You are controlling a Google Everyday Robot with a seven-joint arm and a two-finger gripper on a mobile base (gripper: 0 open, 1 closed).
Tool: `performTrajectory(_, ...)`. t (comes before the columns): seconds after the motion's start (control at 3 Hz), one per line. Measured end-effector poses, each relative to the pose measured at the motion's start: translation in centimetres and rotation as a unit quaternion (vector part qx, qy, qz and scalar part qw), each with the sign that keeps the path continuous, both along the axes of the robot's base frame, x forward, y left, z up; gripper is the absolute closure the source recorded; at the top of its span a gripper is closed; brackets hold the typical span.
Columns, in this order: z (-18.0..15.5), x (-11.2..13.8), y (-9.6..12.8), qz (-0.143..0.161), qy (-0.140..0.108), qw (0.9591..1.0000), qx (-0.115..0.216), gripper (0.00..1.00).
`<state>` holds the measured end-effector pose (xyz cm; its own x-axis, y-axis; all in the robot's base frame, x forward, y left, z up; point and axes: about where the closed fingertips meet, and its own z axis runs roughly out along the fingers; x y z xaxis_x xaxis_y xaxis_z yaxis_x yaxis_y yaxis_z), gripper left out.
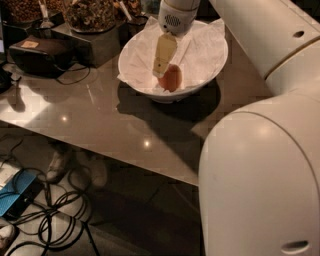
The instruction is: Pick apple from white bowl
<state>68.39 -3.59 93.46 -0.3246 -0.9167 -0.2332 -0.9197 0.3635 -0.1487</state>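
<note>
The white bowl (210,60) stands on the grey table, lined with crinkled white paper. The apple (172,80), small and reddish-orange, lies at the bottom of the bowl near its front wall. My gripper (163,69) reaches down into the bowl from above, its beige tip right against the apple's left side. The far side of the apple is hidden behind the gripper and the apple itself.
Dark containers of nuts (90,12) stand behind the bowl at the back left, next to a black device (37,55) with a cord. My large white arm segment (260,180) fills the right foreground. Cables (45,205) lie on the floor under the table's front edge (125,157).
</note>
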Motion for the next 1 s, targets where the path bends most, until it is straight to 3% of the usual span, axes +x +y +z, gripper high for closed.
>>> performTrajectory(1.0, -3.4, 0.4, -1.0, -0.011, 0.03, 0.9994, -0.012, 0.19)
